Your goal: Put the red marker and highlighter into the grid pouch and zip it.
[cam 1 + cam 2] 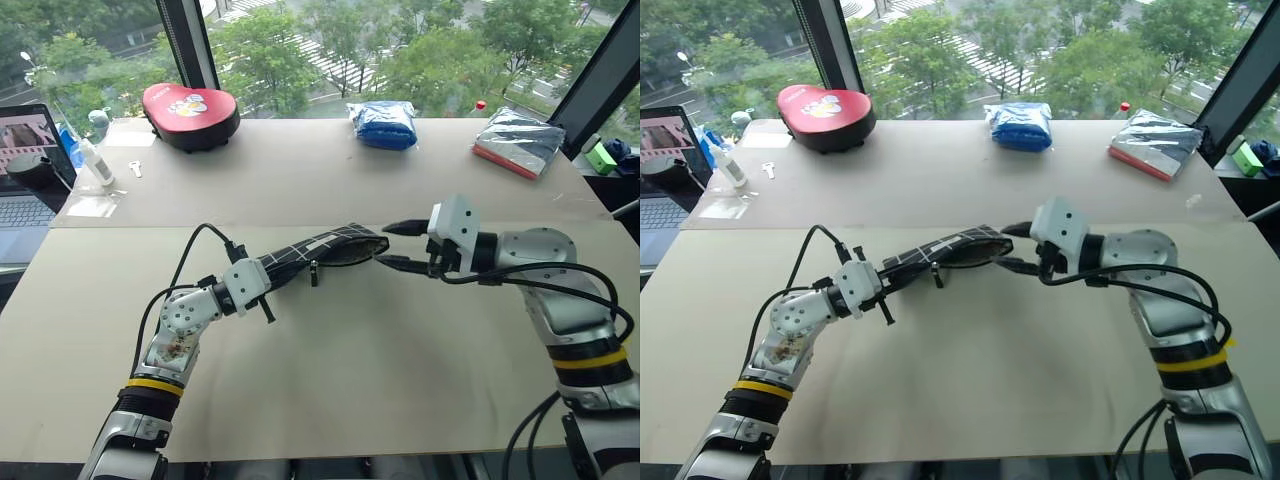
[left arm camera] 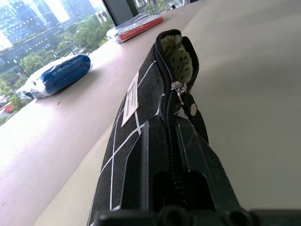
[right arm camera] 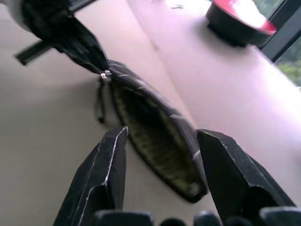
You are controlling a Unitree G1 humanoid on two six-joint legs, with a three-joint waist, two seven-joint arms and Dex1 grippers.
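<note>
Black grid pouch [image 1: 318, 252] is gripped by the left pincer [image 1: 268, 278], half zipped with no pens seen outside, and the empty right pincer [image 1: 392, 246] gapes at its mouth.

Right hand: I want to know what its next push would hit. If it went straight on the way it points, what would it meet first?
Probably the pouch: the open right hand faces its gaping mouth, just short of it, while the left hand holds the other end.
</note>
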